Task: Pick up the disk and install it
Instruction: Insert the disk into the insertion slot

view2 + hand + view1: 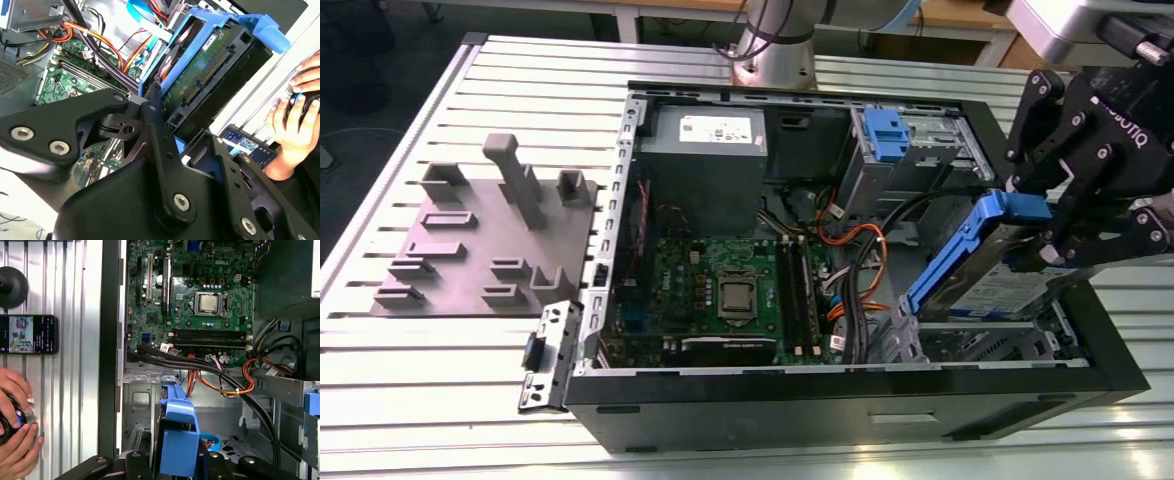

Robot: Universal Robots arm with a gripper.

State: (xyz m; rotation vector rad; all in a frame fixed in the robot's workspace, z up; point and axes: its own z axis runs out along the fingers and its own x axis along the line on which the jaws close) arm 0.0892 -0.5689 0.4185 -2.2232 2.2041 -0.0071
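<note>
My gripper [1034, 235] is clamped on the disk [994, 270], and I hold it tilted over the corner of the open computer case [854, 395] at the exterior view's right. The disk is above the drive bay there, with its lower end just at the case's edge; I cannot tell if it already touches the metal. My black fingers [1067, 130] are on either side of the upper end of the blue bracket [954, 255], and the picture's edge cuts off part of my arm.

In the second wrist view the underside of the disk [210, 75] faces the camera, with its green board and connector, and my finger [162, 145] crosses in front of its near corner. In the first wrist view the blue bracket [177, 440] is seen end-on between my fingers, so the metal body behind it is mostly hidden.

The disk carries a white-and-blue label, but its writing is too small to read. The grey power supply [707, 135] has a white sticker, also not readable.

A person's hands [15, 420] rest on a round black device on the table [65, 390], partly cut off, beside a phone [27, 334].
</note>
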